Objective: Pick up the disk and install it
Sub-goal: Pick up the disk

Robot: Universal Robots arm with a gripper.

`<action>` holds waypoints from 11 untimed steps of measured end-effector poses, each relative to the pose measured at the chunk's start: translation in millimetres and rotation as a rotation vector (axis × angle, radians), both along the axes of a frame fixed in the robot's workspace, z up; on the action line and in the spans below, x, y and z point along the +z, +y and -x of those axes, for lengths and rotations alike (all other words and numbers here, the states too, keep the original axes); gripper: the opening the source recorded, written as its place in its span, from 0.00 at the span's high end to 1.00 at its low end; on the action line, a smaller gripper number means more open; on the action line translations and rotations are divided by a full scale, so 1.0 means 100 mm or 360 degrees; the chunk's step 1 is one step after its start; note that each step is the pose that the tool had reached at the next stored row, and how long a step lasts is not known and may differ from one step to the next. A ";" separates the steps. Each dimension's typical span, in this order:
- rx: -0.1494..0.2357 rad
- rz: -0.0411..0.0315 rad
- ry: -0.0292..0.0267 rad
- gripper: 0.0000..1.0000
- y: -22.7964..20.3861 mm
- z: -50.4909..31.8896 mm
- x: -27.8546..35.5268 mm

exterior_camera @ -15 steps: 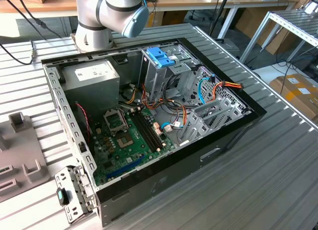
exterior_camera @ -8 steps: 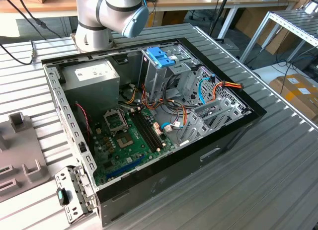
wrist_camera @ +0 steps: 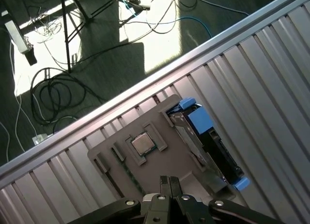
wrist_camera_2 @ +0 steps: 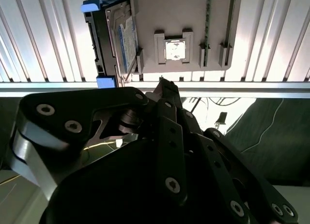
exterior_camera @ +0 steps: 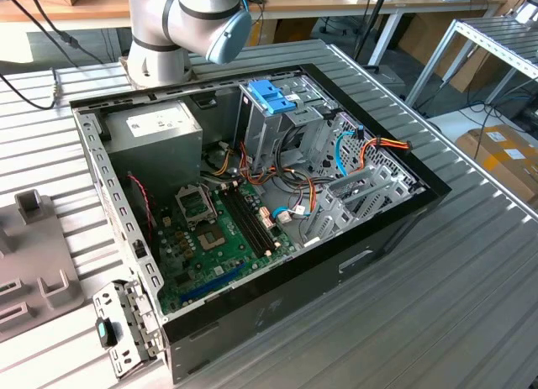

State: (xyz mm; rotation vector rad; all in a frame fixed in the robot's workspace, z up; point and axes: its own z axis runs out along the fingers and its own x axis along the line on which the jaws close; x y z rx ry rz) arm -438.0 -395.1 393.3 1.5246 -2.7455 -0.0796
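Note:
The disk (wrist_camera: 209, 142) stands on its edge in a slot at one side of a grey parts holder (wrist_camera: 169, 158). It is silver-grey metal with blue plastic rails at both ends. The second wrist view also has the disk (wrist_camera_2: 120, 37) in it, labelled face turned sideways. My gripper (wrist_camera: 169, 181) hangs above the holder, well apart from the disk, its black fingertips pressed together with nothing between them. In the second wrist view the gripper (wrist_camera_2: 164, 83) points at the holder's edge beside the disk.
The open computer case (exterior_camera: 403, 221) lies on the ribbed metal table, with a light-blue latch and cage (exterior_camera: 273, 97), a grey power-supply box (exterior_camera: 160, 128) and a green motherboard (exterior_camera: 214, 238) inside. The holder (exterior_camera: 34, 263) also carries a chip (wrist_camera: 143, 143). The table edge and floor cables lie close by.

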 end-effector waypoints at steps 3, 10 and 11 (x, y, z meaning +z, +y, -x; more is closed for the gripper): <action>0.0033 0.0000 0.00000 0.89 0.000 0.000 0.000; 0.0068 0.0000 -0.00001 0.89 0.000 0.000 0.000; 0.0075 0.0000 0.00000 0.89 0.000 0.000 0.000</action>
